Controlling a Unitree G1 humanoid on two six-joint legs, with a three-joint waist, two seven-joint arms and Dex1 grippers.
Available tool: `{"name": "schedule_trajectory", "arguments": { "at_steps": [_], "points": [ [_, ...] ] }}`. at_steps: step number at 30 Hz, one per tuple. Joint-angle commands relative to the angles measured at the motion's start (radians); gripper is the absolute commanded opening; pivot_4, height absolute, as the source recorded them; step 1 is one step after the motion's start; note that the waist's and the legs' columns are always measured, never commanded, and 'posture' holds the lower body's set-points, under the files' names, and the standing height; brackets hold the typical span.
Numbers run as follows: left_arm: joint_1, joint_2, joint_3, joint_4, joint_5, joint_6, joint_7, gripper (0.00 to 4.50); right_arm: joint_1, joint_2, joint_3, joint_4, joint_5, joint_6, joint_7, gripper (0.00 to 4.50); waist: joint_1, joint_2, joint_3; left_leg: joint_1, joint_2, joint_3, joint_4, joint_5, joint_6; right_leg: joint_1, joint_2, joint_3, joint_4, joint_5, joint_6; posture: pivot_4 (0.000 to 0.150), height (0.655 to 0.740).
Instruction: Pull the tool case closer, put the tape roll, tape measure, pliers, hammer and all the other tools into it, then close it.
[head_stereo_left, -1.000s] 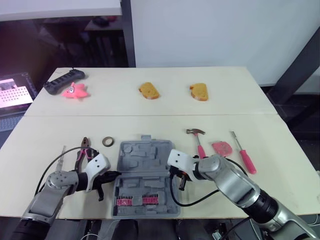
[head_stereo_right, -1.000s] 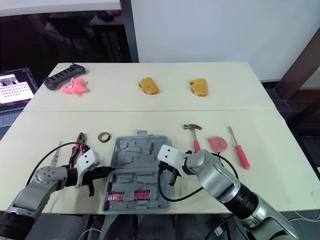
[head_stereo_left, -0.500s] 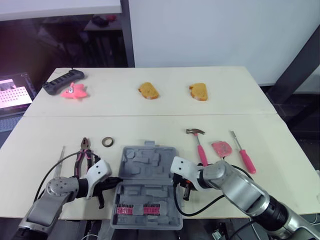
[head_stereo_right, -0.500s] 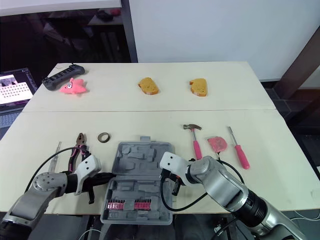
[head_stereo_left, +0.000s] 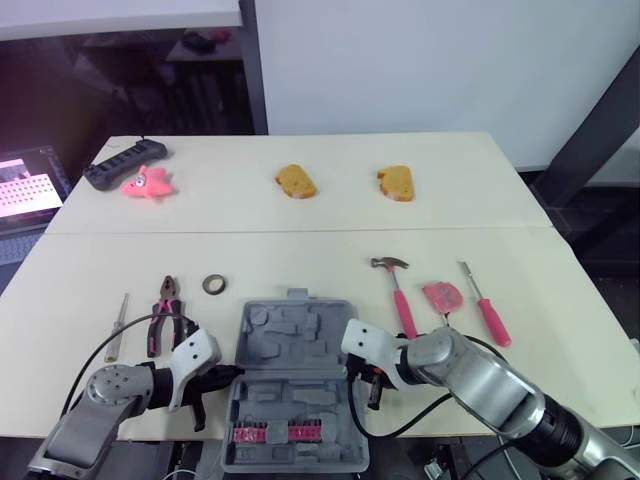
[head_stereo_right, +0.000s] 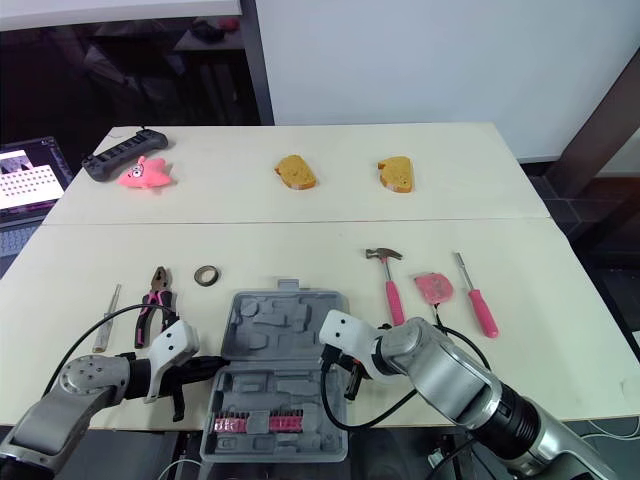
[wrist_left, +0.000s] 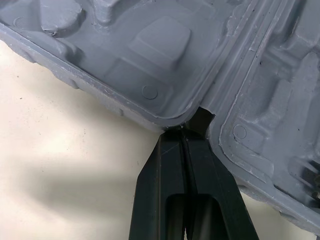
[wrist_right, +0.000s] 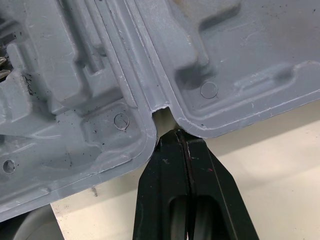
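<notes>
The grey tool case (head_stereo_left: 290, 330) lies open at the table's near edge, with a row of red bits (head_stereo_left: 275, 432) in its near half. My left gripper (head_stereo_left: 225, 375) is shut, its tips set in the hinge notch on the case's left side (wrist_left: 150, 60). My right gripper (head_stereo_left: 370, 385) is shut too, its tips at the hinge notch on the right side (wrist_right: 225, 55). Left of the case lie the pliers (head_stereo_left: 163, 312), a tape roll (head_stereo_left: 213, 284) and a thin metal tool (head_stereo_left: 119, 325). On the right are the hammer (head_stereo_left: 397, 293), a pink tape measure (head_stereo_left: 443, 296) and a red screwdriver (head_stereo_left: 483, 305).
At the far side of the table sit two yellow bread-like pieces (head_stereo_left: 297, 182) (head_stereo_left: 397, 183), a pink toy (head_stereo_left: 147, 183) and a black controller (head_stereo_left: 120, 164). A laptop screen (head_stereo_left: 25, 185) stands off the table's left. The case's near edge reaches the table's front edge.
The tool case has slid toward the table's near edge, and both shut grippers have moved back with it at its sides. The loose tools have stayed put.
</notes>
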Motion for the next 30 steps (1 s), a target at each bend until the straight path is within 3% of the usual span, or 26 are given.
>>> {"name": "schedule_trajectory", "arguments": {
  "at_steps": [1, 9, 18, 21, 27, 29, 30],
  "points": [
    [0.031, -0.004, -0.054, 0.029, 0.016, 0.023, -0.009, 0.02, -0.003, 0.006, 0.026, -0.024, 0.03, -0.006, -0.007, 0.0, 0.0, 0.0, 0.0, 0.0, 0.0, 0.0, 0.0, 0.0, 0.0, 0.0, 0.0, 0.0, 0.0, 0.0, 0.0, 0.15, 0.74],
    [0.031, -0.002, -0.049, 0.039, 0.02, 0.021, -0.005, 0.02, -0.007, -0.021, 0.022, -0.011, 0.035, -0.017, -0.019, 0.0, 0.0, 0.0, 0.0, 0.0, 0.0, 0.0, 0.0, 0.0, 0.0, 0.0, 0.0, 0.0, 0.0, 0.0, 0.0, 0.15, 0.74],
    [0.039, 0.044, 0.036, 0.082, 0.005, 0.016, 0.009, 0.02, 0.029, -0.117, -0.084, 0.024, 0.038, -0.128, -0.018, 0.0, -0.001, 0.0, 0.0, -0.001, 0.0, 0.0, 0.0, 0.0, 0.0, -0.001, 0.0, 0.0, -0.001, 0.0, 0.0, 0.15, 0.74],
    [0.064, 0.092, 0.109, 0.075, -0.03, 0.009, -0.013, 0.02, 0.092, -0.158, -0.212, -0.001, 0.079, -0.196, 0.001, 0.0, -0.003, -0.001, 0.001, -0.001, 0.0, 0.0, -0.001, 0.0, 0.0, -0.002, 0.0, 0.001, -0.001, -0.001, 0.0, 0.15, 0.74],
    [0.127, 0.21, 0.447, 0.096, -0.239, 0.101, -0.124, 0.02, 0.461, -0.252, -0.783, -0.024, 0.225, -0.541, 0.182, 0.0, 0.008, -0.009, 0.008, -0.004, 0.0, 0.001, -0.003, 0.0, 0.0, -0.005, 0.0, 0.0, 0.0, -0.003, 0.0, 0.15, 0.74],
    [0.138, 0.247, 0.545, 0.166, -0.266, 0.122, -0.16, 0.0, 0.596, -0.265, -0.959, 0.067, 0.23, -0.682, 0.273, 0.57, 0.013, -0.01, 0.009, -0.003, 0.0, 0.002, -0.001, 0.0, 0.0, -0.003, -0.001, 0.0, -0.002, -0.003, -0.001, 0.15, 0.74],
    [0.136, 0.268, 0.59, 0.251, -0.245, 0.091, -0.157, 0.26, 0.644, -0.254, -1.072, 0.149, 0.247, -0.753, 0.317, 0.86, 0.018, -0.01, 0.009, -0.003, 0.0, 0.003, -0.001, 0.0, 0.0, -0.002, -0.001, 0.001, -0.003, -0.003, -0.002, 0.15, 0.74]
  ]
}}
